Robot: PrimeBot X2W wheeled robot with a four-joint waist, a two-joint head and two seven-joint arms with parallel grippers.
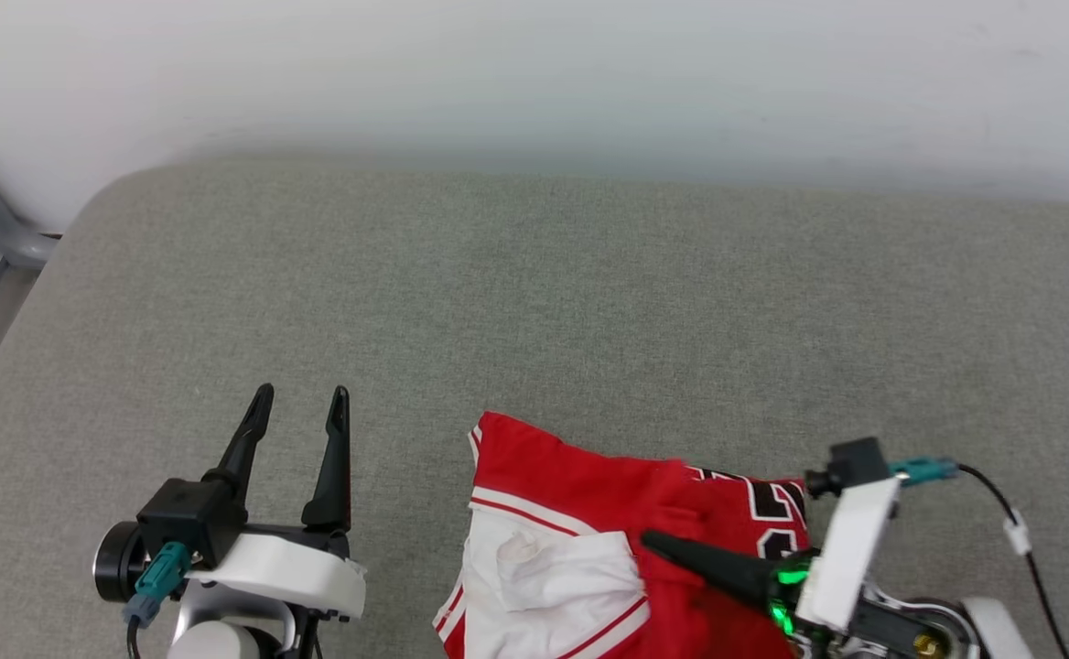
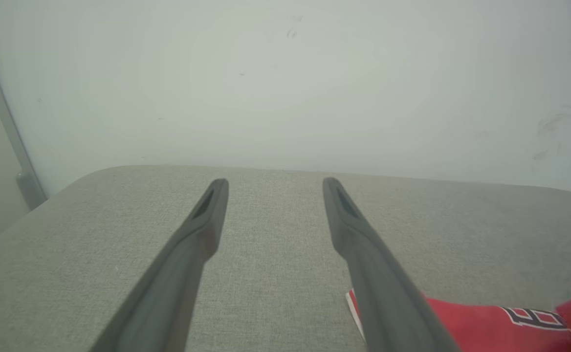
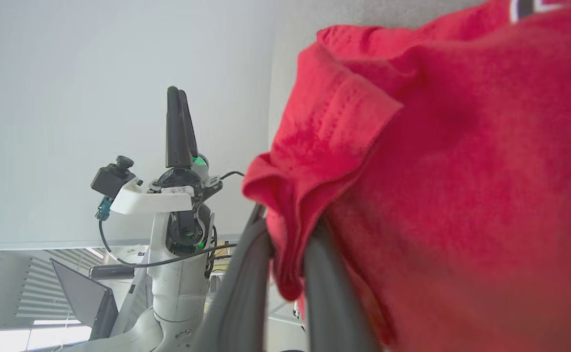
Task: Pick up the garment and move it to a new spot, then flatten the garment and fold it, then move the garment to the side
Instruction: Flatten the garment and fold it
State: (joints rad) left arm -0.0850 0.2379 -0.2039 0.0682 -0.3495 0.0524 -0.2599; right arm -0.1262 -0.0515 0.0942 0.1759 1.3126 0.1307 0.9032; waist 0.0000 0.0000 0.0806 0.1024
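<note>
One garment (image 1: 580, 499): red jersey, white sleeve uppermost, black numbers partly showing, lay bunched on the grey fabric tabletop (image 1: 534, 293) near its front edge. The right hand (image 1: 655, 542) was clenched on a fold of its red cloth. The left hand (image 1: 303, 395) was released, fingers spread, empty, well apart to the left.

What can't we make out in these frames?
1. Bottom of the shirt: head view, cut off by the lower edge.
2. The numbers on it: head view, partly behind the right gripper and a fold; left wrist view, cut by the bottom edge and a blurred red fold.
3. Finger ends of the right gripper: right wrist view, buried in the pinched red cloth.
</note>
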